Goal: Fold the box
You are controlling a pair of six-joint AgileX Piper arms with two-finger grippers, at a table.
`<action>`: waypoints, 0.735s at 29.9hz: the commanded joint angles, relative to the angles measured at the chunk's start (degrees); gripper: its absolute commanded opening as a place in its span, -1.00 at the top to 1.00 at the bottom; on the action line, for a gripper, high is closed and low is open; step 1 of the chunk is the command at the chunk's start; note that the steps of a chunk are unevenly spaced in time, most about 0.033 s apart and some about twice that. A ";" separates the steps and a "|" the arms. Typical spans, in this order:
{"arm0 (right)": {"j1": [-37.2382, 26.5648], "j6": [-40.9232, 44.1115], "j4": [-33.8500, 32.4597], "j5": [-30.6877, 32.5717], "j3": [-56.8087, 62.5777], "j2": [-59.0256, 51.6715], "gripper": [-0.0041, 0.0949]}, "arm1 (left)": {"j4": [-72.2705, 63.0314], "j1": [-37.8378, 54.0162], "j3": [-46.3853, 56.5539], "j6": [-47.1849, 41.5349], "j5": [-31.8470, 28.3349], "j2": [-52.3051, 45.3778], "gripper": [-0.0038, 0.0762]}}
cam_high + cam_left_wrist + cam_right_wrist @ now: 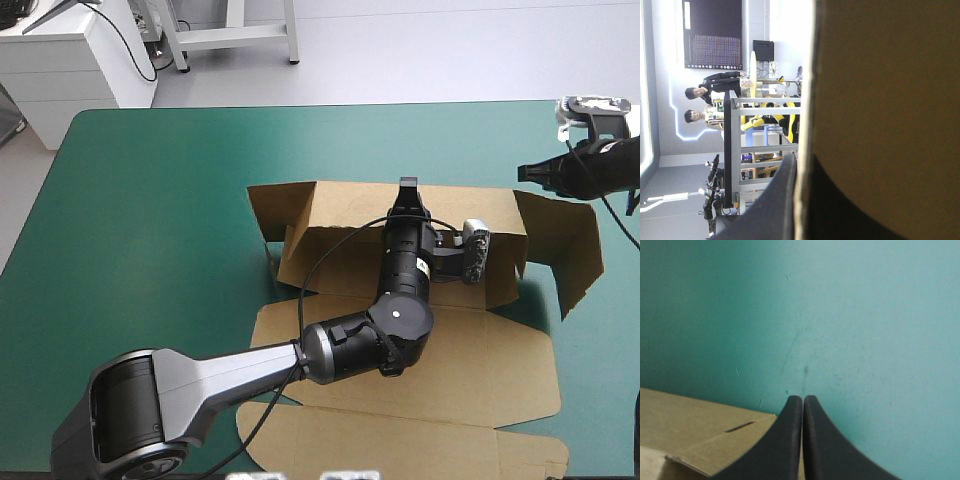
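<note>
The brown box (480,360) lies mid-table with its far wall (340,205) raised and its lid flat toward the front. A side flap (570,245) stands out at the right. My left gripper (407,190) reaches across the box's floor to the top edge of the far wall. In the left wrist view the gripper (802,160) is shut on that wall (880,100), one finger on each face of the board. My right gripper (530,172) hovers beyond the box's far right corner, shut and holding nothing. In the right wrist view it (802,400) sits over the teal-green cover, a box flap (690,430) beside it.
The teal-green cover (150,220) stretches wide to the left of the box. The box's lid reaches close to the table's front edge. A white cabinet (80,60) stands beyond the table's far left corner.
</note>
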 commanded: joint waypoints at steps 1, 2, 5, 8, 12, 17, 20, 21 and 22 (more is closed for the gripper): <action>-0.31 -2.84 2.24 1.27 -2.04 -1.42 0.93 | 4.66 -0.34 -1.45 -1.24 1.06 -3.38 0.92; -0.31 -3.87 2.50 2.02 -2.04 -1.67 0.93 | 4.66 -0.34 -1.45 -1.24 1.06 -3.38 0.92; -0.31 -4.72 2.64 4.08 -1.93 -2.59 0.93 | 4.66 -0.25 -1.45 -1.24 1.32 -3.38 0.92; -0.42 -5.49 2.88 5.44 -1.52 -3.74 0.93 | 4.66 -0.25 -1.45 -1.24 1.32 -3.38 0.92; -0.42 -6.84 3.11 5.91 2.38 -6.38 0.93 | 4.30 -0.25 -1.45 -1.24 1.32 -3.38 0.92; -0.42 -8.60 5.12 -1.10 13.63 -11.95 0.93 | 0.83 -0.25 -1.45 -1.03 0.70 -3.38 0.92; -0.42 -10.63 9.68 -6.54 20.28 -15.97 0.96 | -3.09 -0.25 -1.45 -0.45 0.21 -3.23 0.92; -0.42 -11.31 10.72 -7.41 21.66 -17.04 0.96 | -3.79 -0.25 -1.45 -0.45 0.11 -2.92 0.92; -0.42 -11.68 11.66 -8.29 23.17 -17.73 0.96 | -3.91 -0.25 -1.45 -0.45 0.11 -2.79 0.92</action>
